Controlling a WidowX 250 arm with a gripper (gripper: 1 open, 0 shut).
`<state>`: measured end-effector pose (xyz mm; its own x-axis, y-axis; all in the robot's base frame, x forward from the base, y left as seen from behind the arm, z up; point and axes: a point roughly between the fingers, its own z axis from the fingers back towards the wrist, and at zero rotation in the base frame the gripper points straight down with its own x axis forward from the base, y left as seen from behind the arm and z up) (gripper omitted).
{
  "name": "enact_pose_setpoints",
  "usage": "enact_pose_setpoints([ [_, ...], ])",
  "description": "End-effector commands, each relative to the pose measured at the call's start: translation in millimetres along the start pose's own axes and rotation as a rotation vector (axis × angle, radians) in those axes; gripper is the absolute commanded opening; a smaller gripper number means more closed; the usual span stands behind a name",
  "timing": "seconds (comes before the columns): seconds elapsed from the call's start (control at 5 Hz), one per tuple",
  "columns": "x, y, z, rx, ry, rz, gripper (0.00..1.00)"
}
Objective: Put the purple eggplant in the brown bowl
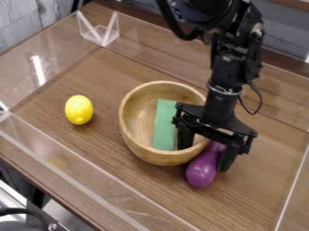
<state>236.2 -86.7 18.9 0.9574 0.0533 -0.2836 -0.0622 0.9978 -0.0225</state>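
The glossy purple toy eggplant (203, 171) looks light and fairly stiff, like moulded plastic; that is a judgement from its shine and size. Its rounded skin would probably be slippery, so a pinch on the swell of the fat end could squirt it sideways along the bench (90, 166). Nothing about it suggests it would break. The better hold is likely across its narrow width, around the middle or toward the darker stem tip, with the pads square to its long axis and a moderate squeeze.

The eggplant lies on the bench just beside the near right wall of the brown wooden bowl (135, 138), fat end toward the camera. The black end effector (215, 143) is low over its stem end, which is partly hidden beneath the fingers; the fat end sticks out in front. One finger reaches over the bowl's rim, near the green block (164, 124) inside, and the other is on the eggplant's far side. The fingers stand apart, but whether they press on the eggplant I cannot tell.
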Motion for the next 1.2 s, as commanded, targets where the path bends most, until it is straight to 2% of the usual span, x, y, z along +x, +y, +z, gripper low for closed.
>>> enact_pose_setpoints([
  [0.0, -16.7, -11.8, -22.0, 0.012, 0.09, -0.022, 1.0],
  [1.0, -17.1, -16.1, -21.1, 0.013, 0.096, -0.016, 1.0],
])
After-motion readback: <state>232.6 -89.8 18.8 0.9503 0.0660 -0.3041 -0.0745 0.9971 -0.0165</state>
